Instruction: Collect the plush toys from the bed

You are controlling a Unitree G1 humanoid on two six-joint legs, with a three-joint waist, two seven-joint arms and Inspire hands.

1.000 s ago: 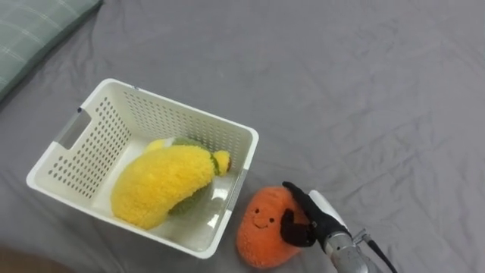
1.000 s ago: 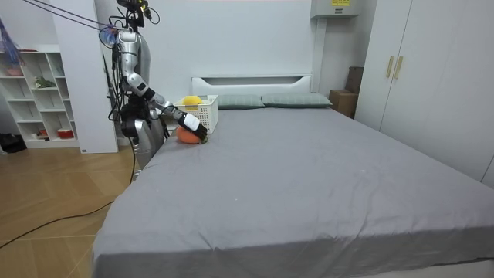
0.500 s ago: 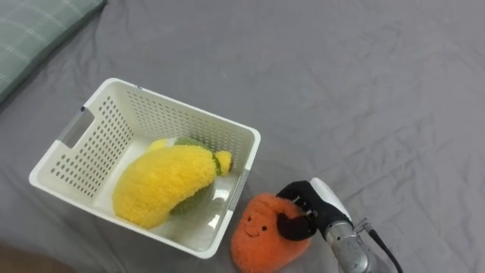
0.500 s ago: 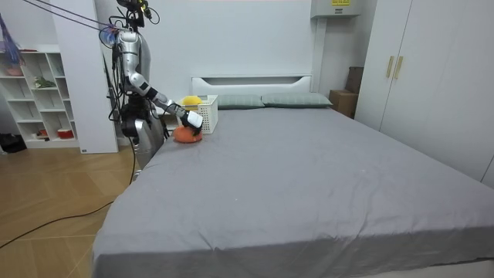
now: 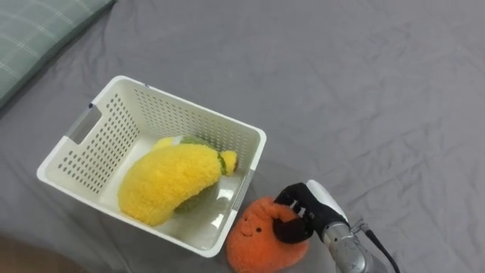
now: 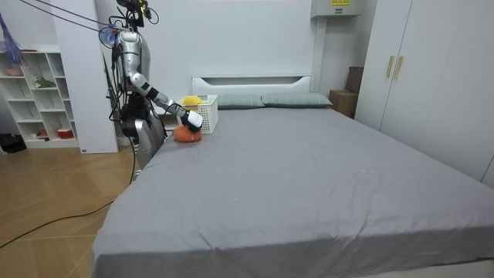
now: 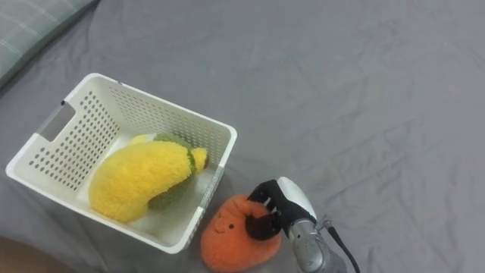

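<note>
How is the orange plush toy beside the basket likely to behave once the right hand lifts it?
Probably soft: the right hand curls round the orange plush toy and its fingers seem to press into the fuzzy surface. It looks like stuffed fabric, so it is likely light for its size. The rounded body may sag in a one-sided grasp, though the pile should resist slipping.

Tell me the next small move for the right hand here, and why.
Probably lift the orange plush toy straight up. The right hand has its fingers curled round it, but the toy seems to rest on the grey bed sheet beside the white basket, below the rim. It would need to rise before it can cross over to the yellow plush toy inside.
</note>
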